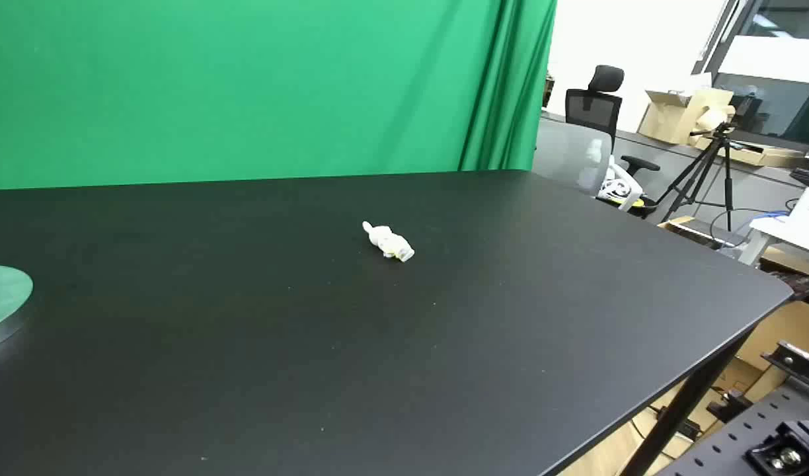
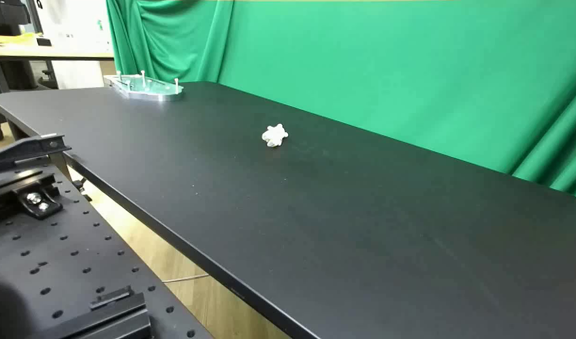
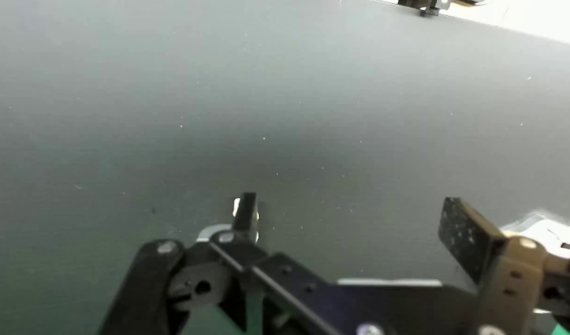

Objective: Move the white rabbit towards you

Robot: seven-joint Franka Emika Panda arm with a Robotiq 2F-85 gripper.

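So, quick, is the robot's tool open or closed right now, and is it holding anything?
Tool: open, holding nothing; the white rabbit lies on the black table.

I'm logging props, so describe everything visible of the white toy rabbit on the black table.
The small white toy rabbit is elongated, knobbly, with stubby protrusions and a faint yellowish tint near one end. It lies on the flat black table; both exterior views show nothing else touching it. Material is unclear.

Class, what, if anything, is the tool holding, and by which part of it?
Nothing: the tool is open, and the white rabbit lies on the table.
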